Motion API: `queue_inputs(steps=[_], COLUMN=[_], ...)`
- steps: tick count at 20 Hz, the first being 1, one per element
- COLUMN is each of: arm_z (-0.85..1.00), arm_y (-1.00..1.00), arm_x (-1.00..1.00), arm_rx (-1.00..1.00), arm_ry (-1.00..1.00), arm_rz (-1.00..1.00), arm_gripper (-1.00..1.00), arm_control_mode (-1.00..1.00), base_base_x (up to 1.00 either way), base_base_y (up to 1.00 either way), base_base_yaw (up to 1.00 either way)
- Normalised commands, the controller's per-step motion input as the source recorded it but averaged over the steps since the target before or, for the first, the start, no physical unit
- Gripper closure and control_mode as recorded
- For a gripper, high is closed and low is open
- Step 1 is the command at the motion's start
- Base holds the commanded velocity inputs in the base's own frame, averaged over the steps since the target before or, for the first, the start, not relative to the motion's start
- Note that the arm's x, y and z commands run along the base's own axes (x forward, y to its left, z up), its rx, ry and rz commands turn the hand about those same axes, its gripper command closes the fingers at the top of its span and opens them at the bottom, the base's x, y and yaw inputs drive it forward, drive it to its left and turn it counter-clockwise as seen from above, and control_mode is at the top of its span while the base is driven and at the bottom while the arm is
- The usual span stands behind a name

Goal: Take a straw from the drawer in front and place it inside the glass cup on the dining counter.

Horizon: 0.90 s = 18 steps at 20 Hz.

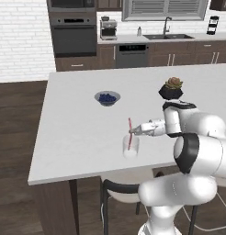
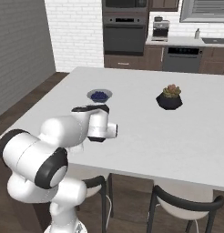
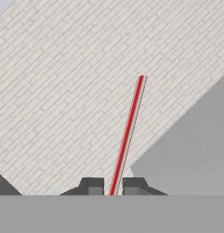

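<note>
The clear glass cup (image 1: 131, 148) stands on the white dining counter (image 1: 78, 137), near its front edge. The thin red straw (image 1: 129, 131) is held almost upright over the cup, and its lower end dips inside the rim. My gripper (image 1: 132, 131) reaches in from the right and is shut on the straw a little above the glass. In the hand view the straw (image 3: 127, 134) rises from between my gripper's (image 3: 113, 187) dark fingertips against a white brick wall. In the right base view my own arm covers the cup. The drawer is in view under the oven.
A small bowl of blue berries (image 1: 107, 97) sits farther back on the counter, also seen as the bowl (image 2: 99, 95). A dark potted plant (image 1: 172, 88) stands to the right. Dark-framed stools (image 2: 184, 202) tuck under the counter's near edge.
</note>
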Motion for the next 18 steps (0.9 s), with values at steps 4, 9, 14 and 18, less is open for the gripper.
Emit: queue_inputs(steps=[4,9,14,18], arm_z=[0.00,0.00,0.00,0.00], arm_y=[0.00,0.00,-0.03,-0.11], arm_x=[-0.08,0.00,0.00,0.00], arm_rx=[0.02,0.00,0.00,0.00], arm_ry=[-0.13,-0.10,-0.08,-0.10], arm_rz=[0.01,0.00,0.00,0.00], arm_gripper=[1.00,-1.00,-1.00,-1.00], arm_control_mode=[-1.00,-1.00,-1.00,-1.00], base_base_x=[0.00,0.00,0.00,0.00], base_base_y=[0.00,0.00,0.00,0.00], base_base_yaw=[0.00,0.00,0.00,0.00])
